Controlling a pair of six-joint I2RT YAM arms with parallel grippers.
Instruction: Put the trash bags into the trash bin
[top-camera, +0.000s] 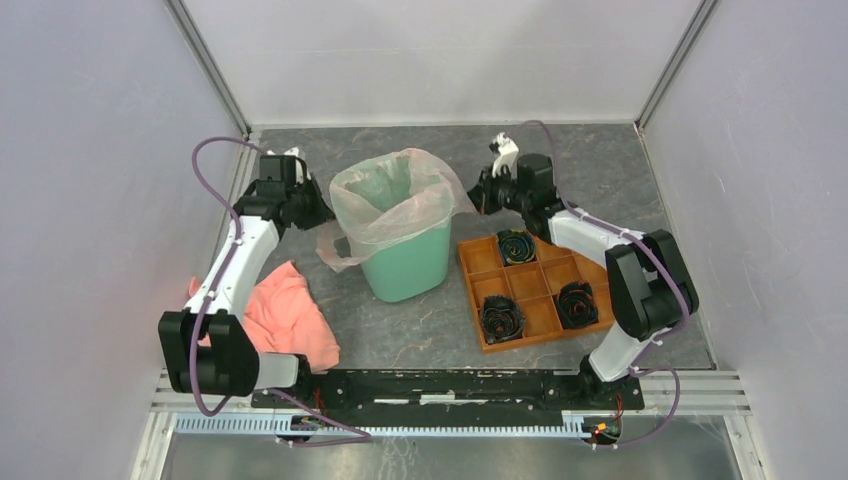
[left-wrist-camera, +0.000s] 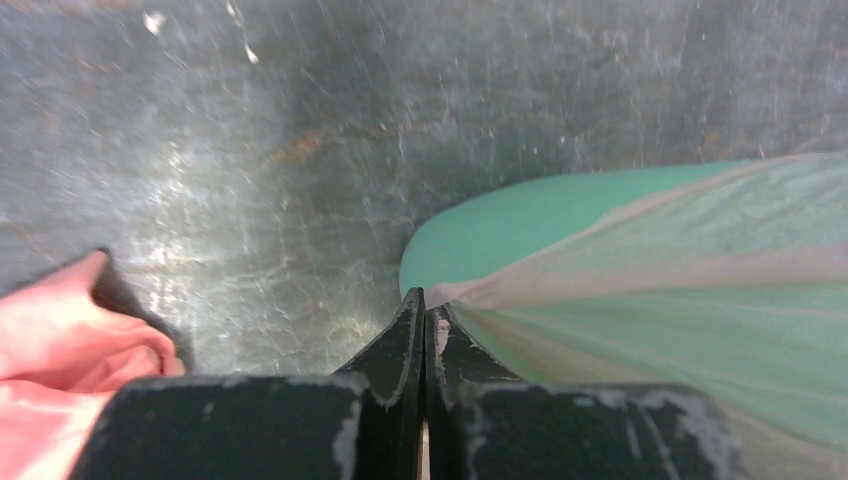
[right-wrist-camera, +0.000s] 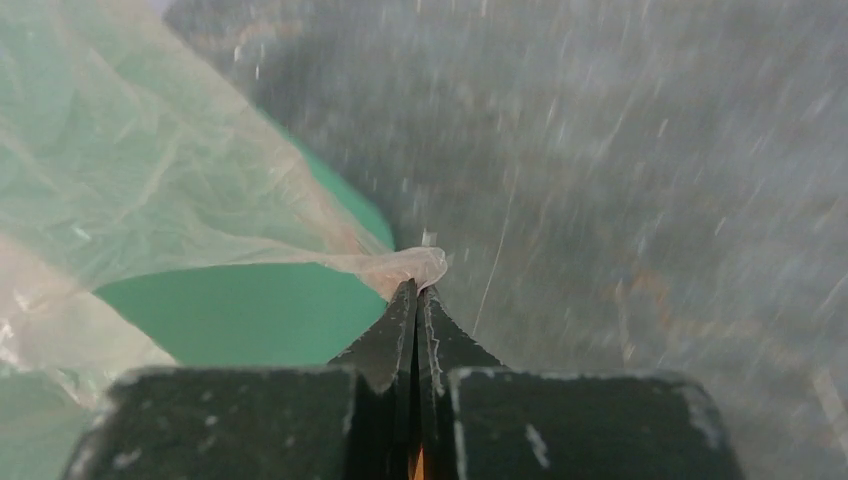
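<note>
Nearest me, both arm bases sit on the black rail at the front edge of the mottled grey surface (top-camera: 420, 335). Near left, a salmon-pink cloth (top-camera: 290, 315) lies crumpled beside the left arm's lower link; in the left wrist view it shows at the bottom-left corner (left-wrist-camera: 50, 360). Near right, an orange compartment tray (top-camera: 482, 258) lies flat at a slant, with dark coiled items (top-camera: 500, 317) in three of its pockets; what they are I cannot tell. Further in, about centre, the mint-green trash bin (top-camera: 405, 262) stands upright, between cloth and tray and close beside the tray's left corner. The trash bag (top-camera: 392, 195) — thin, glossy, see-through pink film — sits in the bin with its mouth open, its upper part billowing above and over the rim and a loose flap hanging down the outside on the left. The left claw (top-camera: 322, 212) is just beside the bin's left rim, its jaws pressed together on an edge of the film; the wrist view shows the fingertips (left-wrist-camera: 410, 312) meeting with the pale bag (left-wrist-camera: 650, 255) stretched away from them across the green wall (left-wrist-camera: 520, 215). The right claw (top-camera: 480, 196) is at the bin's right rim, likewise clamped narrow — a bunched tab of film (right-wrist-camera: 405, 266) is pinched at its tips, the sheet spreading left over the bin (right-wrist-camera: 250, 310). Beyond the bin, grey surface runs to the back wall.
</note>
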